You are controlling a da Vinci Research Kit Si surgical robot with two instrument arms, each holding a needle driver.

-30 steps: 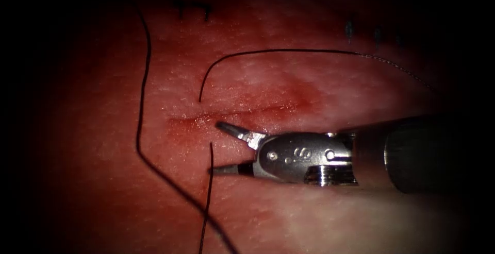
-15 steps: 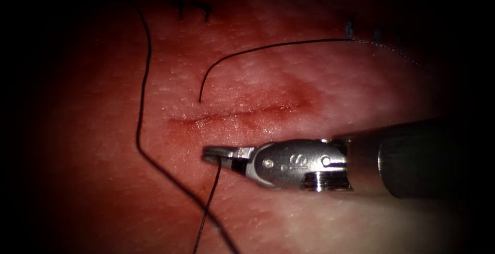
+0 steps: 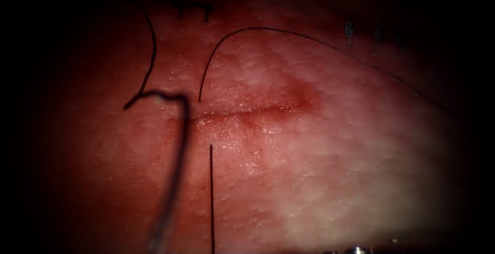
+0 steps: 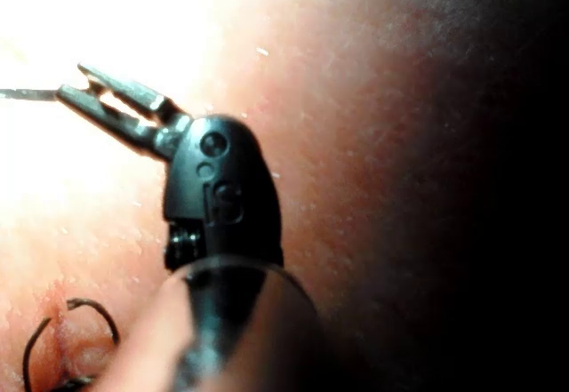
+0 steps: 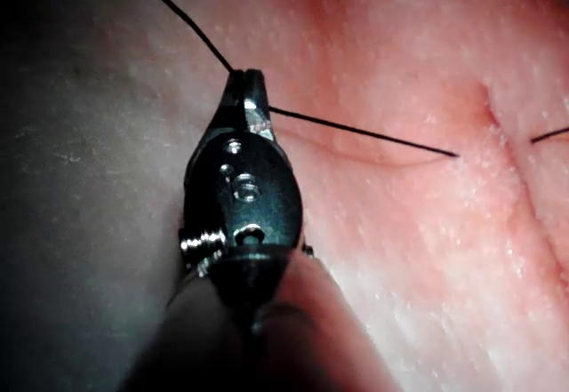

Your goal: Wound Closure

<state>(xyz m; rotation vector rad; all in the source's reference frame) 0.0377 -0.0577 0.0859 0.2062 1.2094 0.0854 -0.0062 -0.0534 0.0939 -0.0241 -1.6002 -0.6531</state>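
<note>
Thread-pulling step in hand: right claw clenched on thread, drawn back from the cut since earlier; left claw slightly released, holding nothing.

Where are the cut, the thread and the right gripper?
cut [image 3: 242,112], endoscope view, its middle.
thread [image 3: 211,192], endoscope view, straight strand below the cut.
right gripper [image 5: 249,85], right wrist view, tip, shut on the thread.

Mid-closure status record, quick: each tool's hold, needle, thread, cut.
right tool: fingers shut on the thread, which runs to the tissue beside the cut
left tool: thin strand at its tip; hold cannot be told
needle: place cannot be told
thread end: lies below the cut
red fluid: along the cut
</note>
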